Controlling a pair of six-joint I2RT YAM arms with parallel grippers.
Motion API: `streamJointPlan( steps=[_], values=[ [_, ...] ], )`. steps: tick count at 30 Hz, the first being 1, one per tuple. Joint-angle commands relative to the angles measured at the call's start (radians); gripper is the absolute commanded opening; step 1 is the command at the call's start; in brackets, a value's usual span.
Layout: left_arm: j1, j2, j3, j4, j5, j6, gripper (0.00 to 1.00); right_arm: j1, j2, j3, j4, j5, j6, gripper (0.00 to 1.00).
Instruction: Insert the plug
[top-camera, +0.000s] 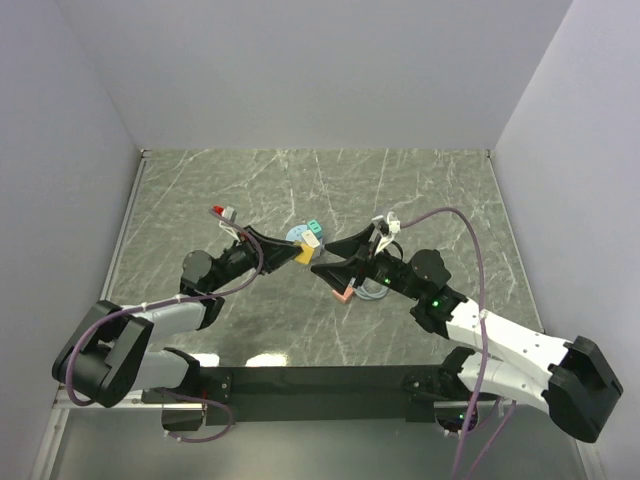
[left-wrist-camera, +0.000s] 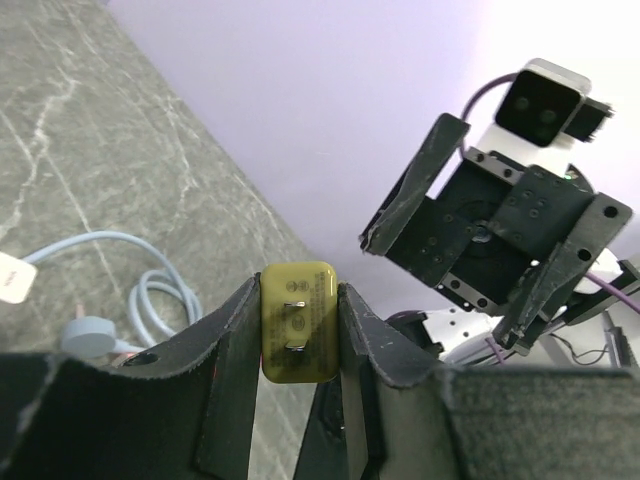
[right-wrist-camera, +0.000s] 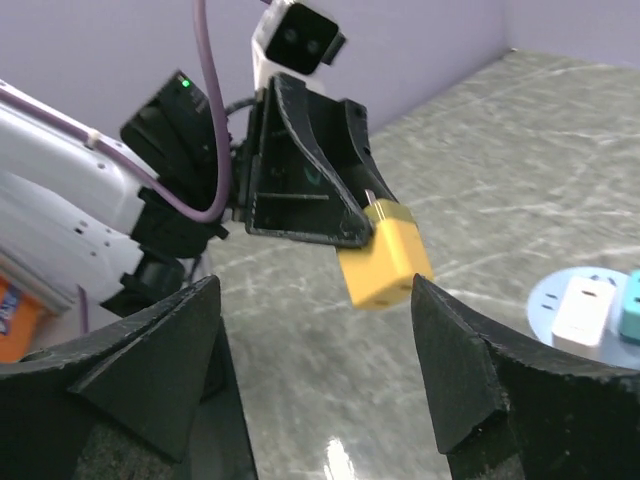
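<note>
My left gripper (top-camera: 298, 255) is shut on a yellow plug (left-wrist-camera: 297, 322) and holds it above the table, its two metal prongs facing the left wrist camera. The plug also shows in the right wrist view (right-wrist-camera: 385, 262), hanging from the left gripper's fingers (right-wrist-camera: 310, 190). My right gripper (right-wrist-camera: 315, 300) is open and empty, just right of the plug in the top view (top-camera: 335, 278), with its jaws set wide and facing it. A pale blue round base (top-camera: 300, 235) carrying a white block (right-wrist-camera: 580, 305) and a teal block (right-wrist-camera: 630, 305) lies just behind the plug.
A light blue coiled cable (left-wrist-camera: 150, 300) lies on the marble table (top-camera: 420, 190) under the right gripper. A small pink piece (top-camera: 345, 295) sits near it. A red and white item (top-camera: 222, 212) is mounted on my left gripper. Walls enclose three sides.
</note>
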Motion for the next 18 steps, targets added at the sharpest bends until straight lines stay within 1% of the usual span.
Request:
streamJointPlan(
  steps=[1,3,5,11,18],
  values=[
    [-0.029,0.017,0.047,0.546,-0.035,-0.044,0.00,-0.033,0.060,0.008,0.178,-0.108,0.132,0.81],
    [-0.043,0.023,0.062,0.578,-0.035,-0.046,0.01,-0.048,0.080,-0.005,0.218,-0.122,0.177,0.79],
    [-0.060,0.028,0.070,0.584,-0.039,-0.040,0.01,-0.057,0.093,-0.014,0.254,-0.126,0.195,0.78],
    [-0.075,0.011,0.083,0.583,-0.046,-0.026,0.01,-0.074,0.054,-0.053,0.202,-0.076,0.185,0.77],
    [-0.109,0.034,0.131,0.583,-0.040,-0.020,0.01,-0.076,0.076,-0.085,0.257,-0.082,0.211,0.76]
  ],
)
